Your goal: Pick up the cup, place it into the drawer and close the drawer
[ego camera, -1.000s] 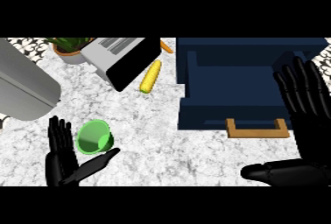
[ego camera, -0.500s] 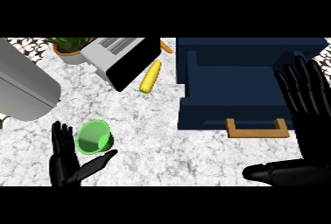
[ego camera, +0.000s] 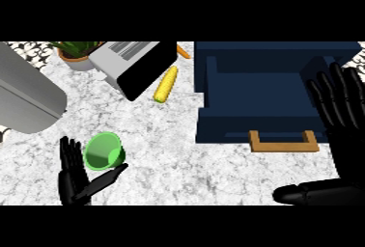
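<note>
Near the table's front left corner, the cup [ego camera: 105,151] is flanked by the open left hand [ego camera: 75,178], ungrasped; it could be tipped if gripped off-centre. The right hand [ego camera: 341,111] is spread open by the drawer [ego camera: 264,96].

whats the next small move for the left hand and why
Probably curl the left hand round the green cup. The hand is open right beside it, fingers at the cup's left and thumb reaching under its lower edge, with nothing gripped yet. The cup sits on the counter, and the navy drawer stands open to the right, so a grasp likely comes before any carry.
</note>
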